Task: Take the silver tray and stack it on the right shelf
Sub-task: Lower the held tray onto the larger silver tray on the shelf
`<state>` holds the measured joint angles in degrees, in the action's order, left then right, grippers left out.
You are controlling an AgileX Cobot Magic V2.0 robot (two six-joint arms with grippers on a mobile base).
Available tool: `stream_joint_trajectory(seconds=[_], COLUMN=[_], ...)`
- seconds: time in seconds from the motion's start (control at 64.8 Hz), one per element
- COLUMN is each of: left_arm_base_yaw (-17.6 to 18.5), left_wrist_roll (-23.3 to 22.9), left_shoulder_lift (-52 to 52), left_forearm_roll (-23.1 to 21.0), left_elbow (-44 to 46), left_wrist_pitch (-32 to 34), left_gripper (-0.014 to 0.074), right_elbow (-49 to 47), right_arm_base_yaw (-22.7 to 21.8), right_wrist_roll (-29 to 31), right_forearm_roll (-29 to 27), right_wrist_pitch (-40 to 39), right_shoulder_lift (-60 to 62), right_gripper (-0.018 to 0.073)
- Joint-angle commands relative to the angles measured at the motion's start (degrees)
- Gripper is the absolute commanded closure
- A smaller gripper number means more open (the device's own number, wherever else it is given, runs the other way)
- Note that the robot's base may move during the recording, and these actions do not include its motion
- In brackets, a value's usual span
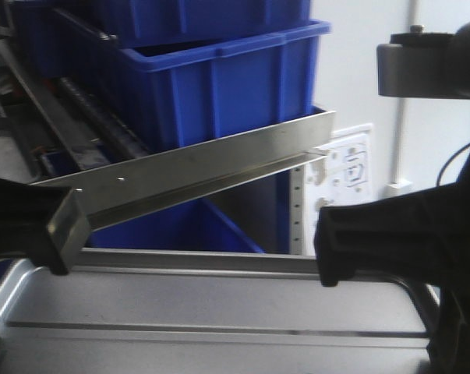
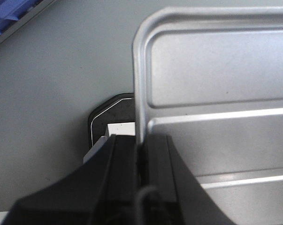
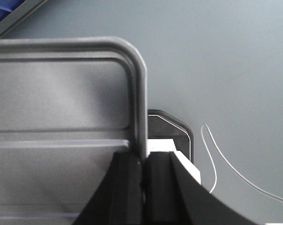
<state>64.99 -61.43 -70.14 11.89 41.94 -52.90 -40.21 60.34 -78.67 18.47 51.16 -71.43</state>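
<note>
The silver tray [image 1: 219, 312] fills the bottom of the front view, held level, with a raised ridge across its floor. My left gripper [image 1: 55, 261] is shut on its left rim and my right gripper [image 1: 328, 273] is shut on its right rim. The left wrist view shows the jaws [image 2: 140, 140] pinching the thin rim of the tray [image 2: 216, 70]. The right wrist view shows the same with my right gripper [image 3: 143, 159] on the tray [image 3: 61, 93]. The right shelf's brushed-steel bar [image 1: 219, 167] slants across just above and beyond the tray's far rim.
Stacked blue plastic bins [image 1: 219, 86] sit behind the bar. A white wall socket panel [image 1: 351, 167] is at the right. Grey floor lies far below the tray, with a thin white cable [image 3: 211, 154] and a black-and-white base part [image 2: 108, 122].
</note>
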Motion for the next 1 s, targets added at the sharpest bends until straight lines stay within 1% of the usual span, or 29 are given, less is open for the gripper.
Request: stream_joint_trajectory(seconds=[0.0, 0.247, 0.987], left_arm_base_yaw=[0.5, 0.5, 0.5], left_wrist_roll=[1.7, 1.7, 1.7], left_shoulder_lift=[1.2, 1.2, 1.2], left_forearm_roll=[1.4, 1.3, 1.3], left_elbow=[1.0, 1.0, 1.0], left_wrist_pitch=[-4.4, -4.4, -4.4], left_gripper=[0.0696, 0.0696, 0.0696], right_elbow=[-1.4, -1.4, -1.4], right_arm_base_yaw=[-0.3, -0.3, -0.3], right_wrist_roll=[0.2, 0.2, 0.2], right_forearm_roll=[3.9, 3.9, 3.9], right_wrist_pitch=[5.3, 10.3, 22.1], right_shoulder_lift=[1.4, 1.4, 1.4], right_gripper=[0.0503, 0.0503, 0.0503])
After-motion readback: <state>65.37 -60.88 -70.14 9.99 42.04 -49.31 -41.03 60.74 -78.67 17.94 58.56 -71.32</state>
